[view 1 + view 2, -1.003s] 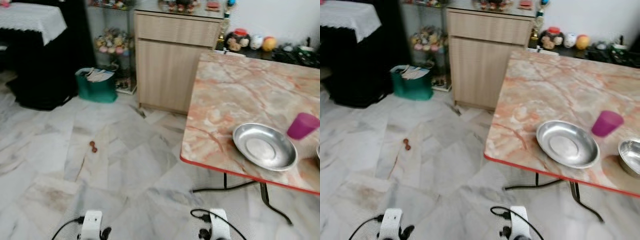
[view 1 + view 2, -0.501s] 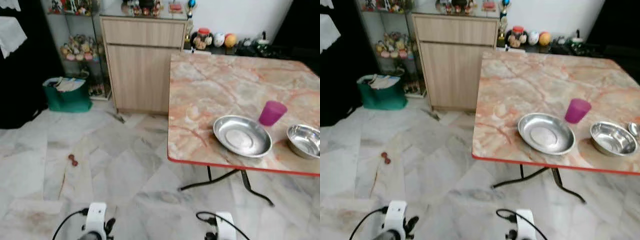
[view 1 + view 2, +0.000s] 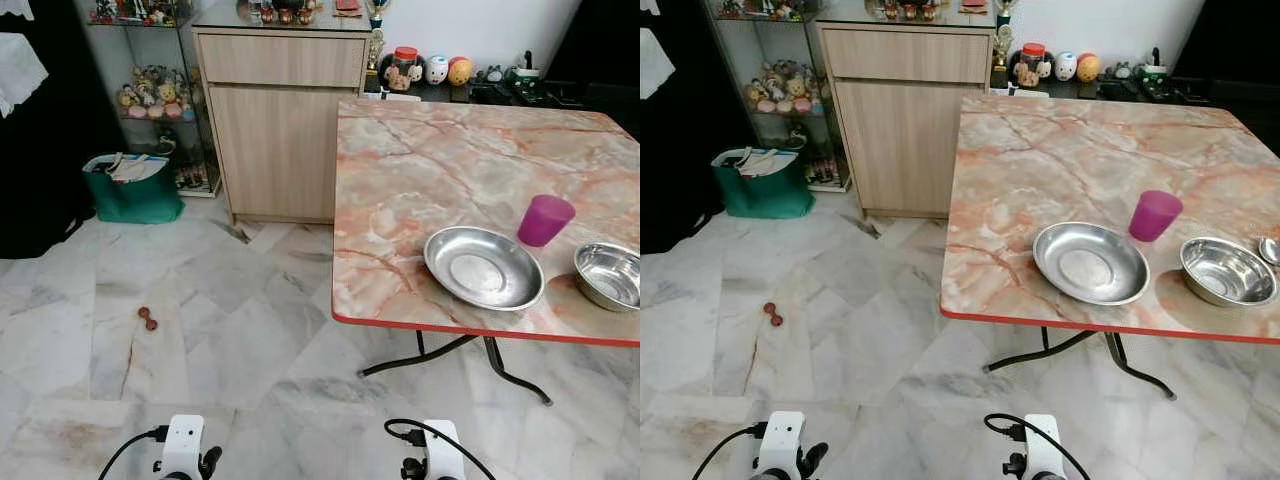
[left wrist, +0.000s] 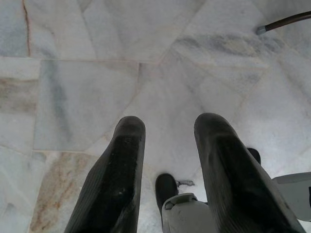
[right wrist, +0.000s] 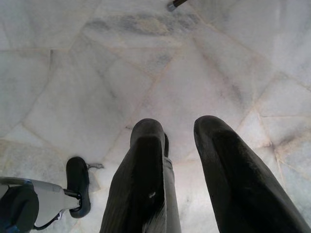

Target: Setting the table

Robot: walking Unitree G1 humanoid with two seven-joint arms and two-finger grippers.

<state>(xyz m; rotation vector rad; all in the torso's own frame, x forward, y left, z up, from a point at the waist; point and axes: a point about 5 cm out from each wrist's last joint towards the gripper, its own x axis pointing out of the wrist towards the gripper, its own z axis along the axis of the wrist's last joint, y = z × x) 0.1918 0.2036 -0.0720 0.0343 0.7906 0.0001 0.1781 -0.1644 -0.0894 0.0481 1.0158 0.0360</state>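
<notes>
Head views: I see a marble-patterned table with red edge (image 3: 450, 180) bearing a shallow round steel plate (image 3: 484, 267), a magenta plastic cup (image 3: 546, 220) just behind it, and a steel bowl (image 3: 609, 276) to the right.

Left wrist view: left gripper (image 4: 167, 128) hangs over pale marble floor (image 4: 87, 87), fingers apart, empty.

Right wrist view: right gripper (image 5: 180, 128) likewise, fingers apart, empty.

I find no legible text, label, brand, number or sign on anything before me. The jar (image 3: 404, 62) and figurines (image 3: 447, 70) on the dark shelf beyond my table (image 3: 440, 170) may carry printing, but they are too small and distant to read. The green bag (image 3: 133, 195) by the cabinet (image 3: 280, 120) shows no readable marking.
</notes>
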